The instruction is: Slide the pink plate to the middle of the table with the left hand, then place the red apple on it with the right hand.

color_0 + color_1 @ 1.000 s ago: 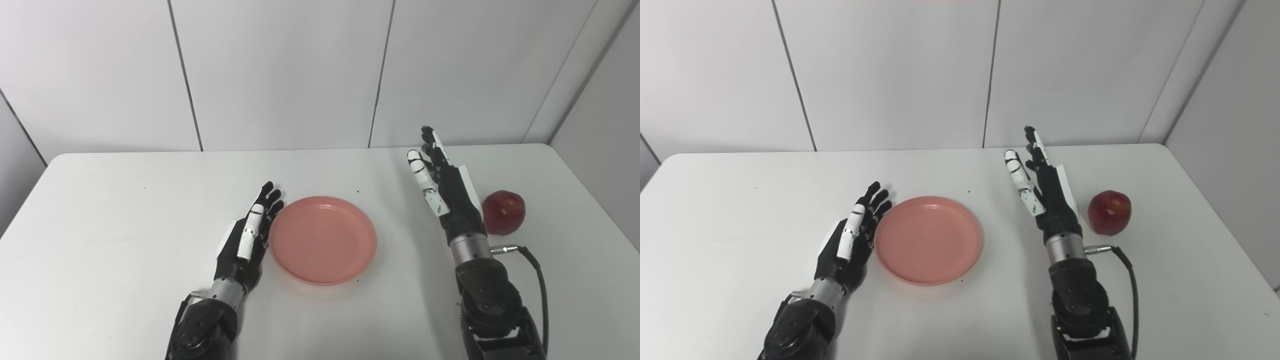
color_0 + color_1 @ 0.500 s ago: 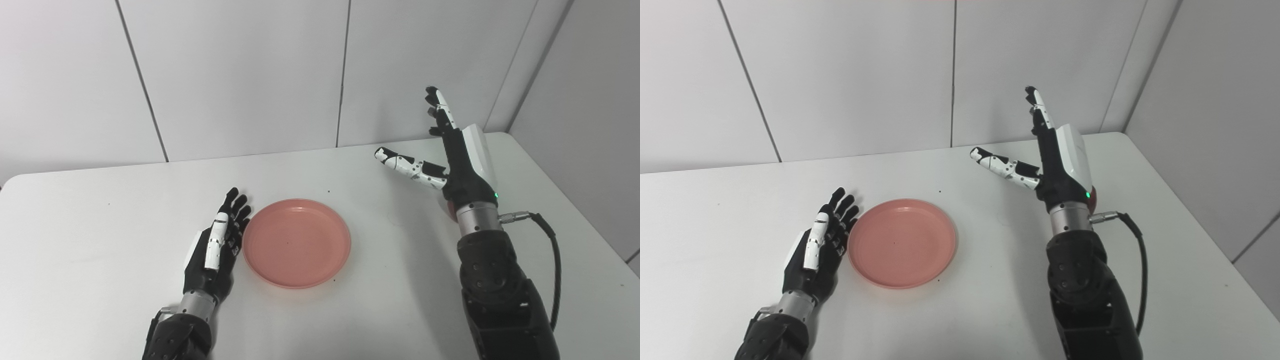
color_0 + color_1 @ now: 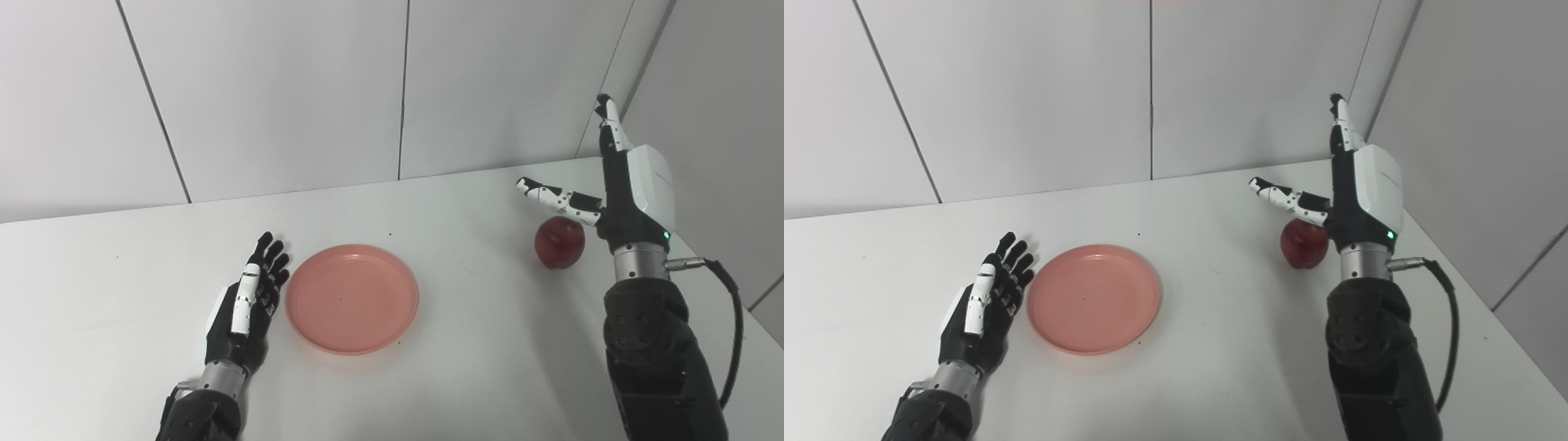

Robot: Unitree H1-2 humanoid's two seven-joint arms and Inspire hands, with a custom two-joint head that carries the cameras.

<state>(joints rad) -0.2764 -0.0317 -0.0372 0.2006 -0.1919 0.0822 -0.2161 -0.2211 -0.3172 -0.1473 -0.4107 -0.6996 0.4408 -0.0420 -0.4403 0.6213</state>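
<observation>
My left hand (image 3: 242,306) lies low on the white worktop (image 3: 122,269), just left of the pink plate (image 3: 352,298). Its fingers (image 3: 269,254) are stretched out flat and close together, pointing toward the far side, and it holds nothing. Whether its edge touches the plate's rim I cannot tell; the two are right beside each other.

The plate sits flat near the middle of the worktop, with nothing on it.

My right hand (image 3: 1356,190) is raised above the right side of the worktop, near the far right corner. Its fingers (image 3: 1340,116) point straight up against the wall panels (image 3: 275,92), and the thumb (image 3: 1283,196) juts out to the left, so the hand is spread wide and holds nothing.

The red apple (image 3: 559,242) rests on the worktop just below that thumb and left of my wrist, well apart from the plate. A black cable (image 3: 729,306) loops out from the right wrist and runs down beside the forearm.
</observation>
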